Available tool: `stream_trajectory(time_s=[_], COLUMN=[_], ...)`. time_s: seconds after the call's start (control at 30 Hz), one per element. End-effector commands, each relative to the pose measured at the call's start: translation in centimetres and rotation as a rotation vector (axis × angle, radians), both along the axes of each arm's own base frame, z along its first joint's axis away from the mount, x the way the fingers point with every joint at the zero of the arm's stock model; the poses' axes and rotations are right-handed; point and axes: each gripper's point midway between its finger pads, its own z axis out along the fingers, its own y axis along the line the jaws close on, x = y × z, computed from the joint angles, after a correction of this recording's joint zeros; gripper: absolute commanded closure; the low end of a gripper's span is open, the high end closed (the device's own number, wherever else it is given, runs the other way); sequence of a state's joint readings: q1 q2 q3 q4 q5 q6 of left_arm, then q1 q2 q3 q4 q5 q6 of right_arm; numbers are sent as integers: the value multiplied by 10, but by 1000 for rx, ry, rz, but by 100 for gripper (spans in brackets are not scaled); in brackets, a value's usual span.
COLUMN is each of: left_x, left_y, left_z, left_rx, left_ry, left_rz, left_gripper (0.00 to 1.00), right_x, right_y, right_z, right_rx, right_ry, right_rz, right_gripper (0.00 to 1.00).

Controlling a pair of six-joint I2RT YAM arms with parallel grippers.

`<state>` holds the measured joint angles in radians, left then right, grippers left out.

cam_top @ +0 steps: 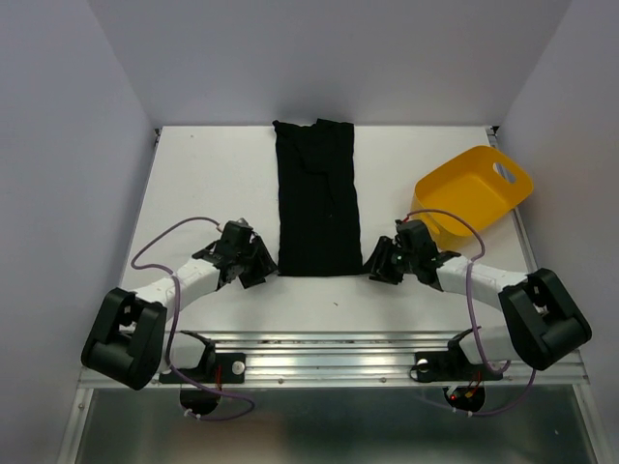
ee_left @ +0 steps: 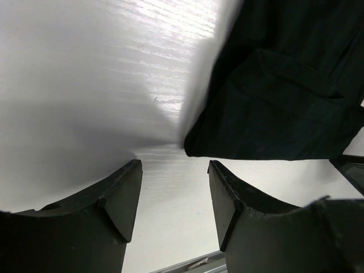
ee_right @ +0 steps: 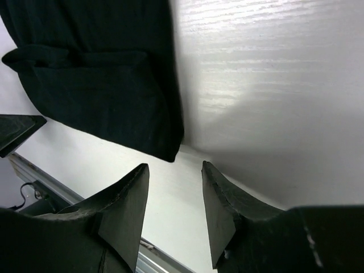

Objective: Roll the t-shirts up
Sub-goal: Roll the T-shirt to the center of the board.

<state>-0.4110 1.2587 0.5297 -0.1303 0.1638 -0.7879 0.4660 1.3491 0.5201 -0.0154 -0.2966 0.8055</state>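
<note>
Tabletop [cam_top: 213,184] white under black t-shirt [cam_top: 317,198], walls [cam_top: 319,58] pale.

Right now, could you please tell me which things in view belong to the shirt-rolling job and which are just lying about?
Job: black t-shirt, folded into a long strip; left gripper and right gripper, both open, at its near corners.
Lying about: yellow tub, off to the right.

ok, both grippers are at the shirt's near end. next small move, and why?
Likely nudge both grippers inward and close on the near corners to start the roll. The t-shirt lies flat as a long folded strip, not yet rolled. The left gripper and right gripper flank its near edge, jaws open and empty, the corners just ahead of them.
</note>
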Motion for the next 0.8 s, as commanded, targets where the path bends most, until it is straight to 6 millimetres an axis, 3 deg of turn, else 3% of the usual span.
stream_trajectory(time_s=[0.0,0.33,0.6,0.67,0.77], left_x=[8,5,8,8,9], left_y=[-8,-9,-18,-20,-21], left_z=[3,-7,-9,-12,-11], left_rx=[-54,-58,-103,-107,-113], left_ry=[-37,-12,-11,-4,-5], left_rz=[17,17,5,1,3], left_gripper=[42,53,53,58,76], right_x=[12,18,19,20,21], right_y=[12,15,16,17,18], right_z=[4,-5,-3,-2,-1], right_rx=[64,80,85,88,91], right_ry=[-42,-30,-32,-35,-37], right_rz=[0,-24,-21,-21,-20], right_gripper=[53,71,73,73,83])
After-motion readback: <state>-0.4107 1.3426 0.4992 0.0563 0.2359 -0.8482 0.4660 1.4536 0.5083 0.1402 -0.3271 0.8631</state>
